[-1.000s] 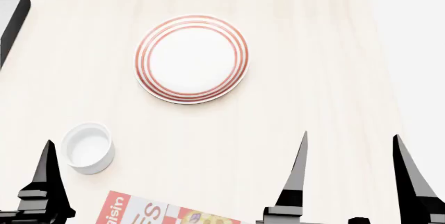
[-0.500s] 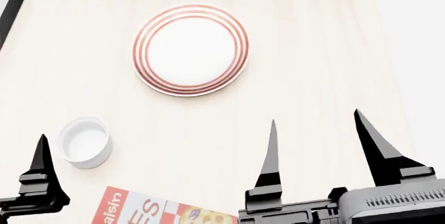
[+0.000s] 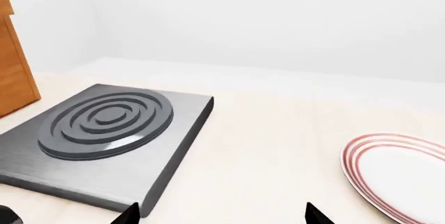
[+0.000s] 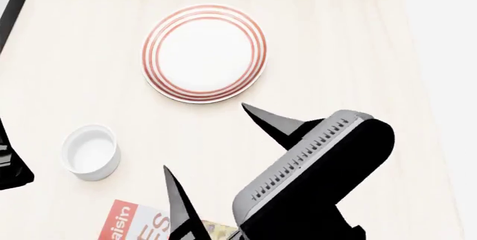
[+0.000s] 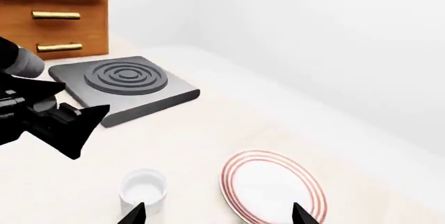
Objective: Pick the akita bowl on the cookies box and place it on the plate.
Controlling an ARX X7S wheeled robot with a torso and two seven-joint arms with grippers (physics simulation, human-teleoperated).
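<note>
Although the cookies box (image 4: 138,224) shows only a red-and-white corner at the head view's lower edge, half covered by the right claw (image 4: 212,145), the akita bowl appears in no picture. That claw hangs released, its black fingers spread wide, over the tabletop (image 4: 335,56) below the plate (image 4: 204,52). Cropped at the edge, the left claw (image 4: 11,162) cannot be judged. A white cup (image 4: 91,152) stands near the box.
</note>
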